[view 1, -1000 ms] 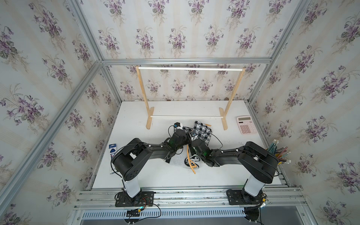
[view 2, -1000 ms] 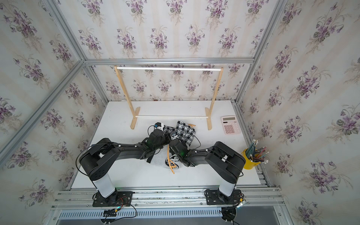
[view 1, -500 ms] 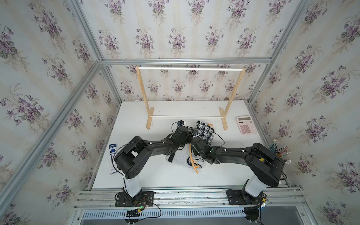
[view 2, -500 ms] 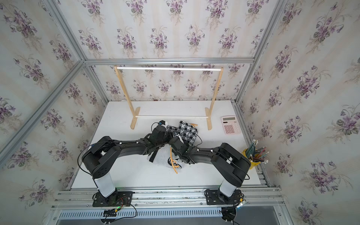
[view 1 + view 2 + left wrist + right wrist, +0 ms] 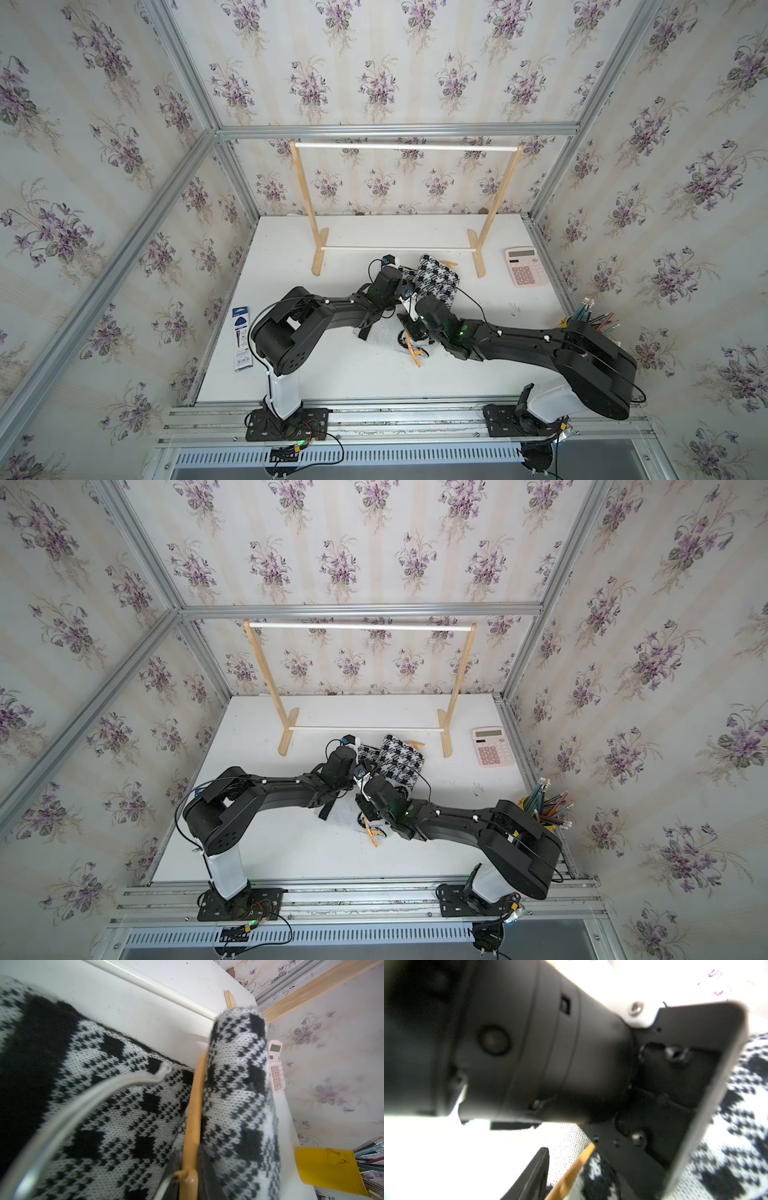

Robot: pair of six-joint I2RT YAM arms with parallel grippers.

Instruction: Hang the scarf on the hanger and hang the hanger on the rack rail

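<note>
Scarf lies mid-worktop just in front of the wooden rack, houndstooth half toward the rack, light grey half nearer me under both wrists; in the left wrist view a fold of the houndstooth is draped over one arm of the hanger, with the silver hook curving above the flat cloth beside it.

Left pincer looks clamped on the hanger's wood near the base of the hook; dark fingers sit on either side of the wood, nearly shut. Right pincer: one dark finger shows beside the hanger's wood and the knit, the rest blocked by the left wrist housing; I cannot tell whether it grips anything.

My read: draping under way; cloth is over one arm only, most still on the worktop.

Risks as I judge them:
- both wrists crowd the same spot, nearly touching in both top views; any sideways move could knock them together;
- knit is loose and heavy; if the hanger is lifted while the weight is uneven, the scarf could slide off the smooth wood;
- thin grip on the wood could let the hanger pivot under the cloth's pull;
- hook tip sits close above the knit; could snag a loop.
</note>
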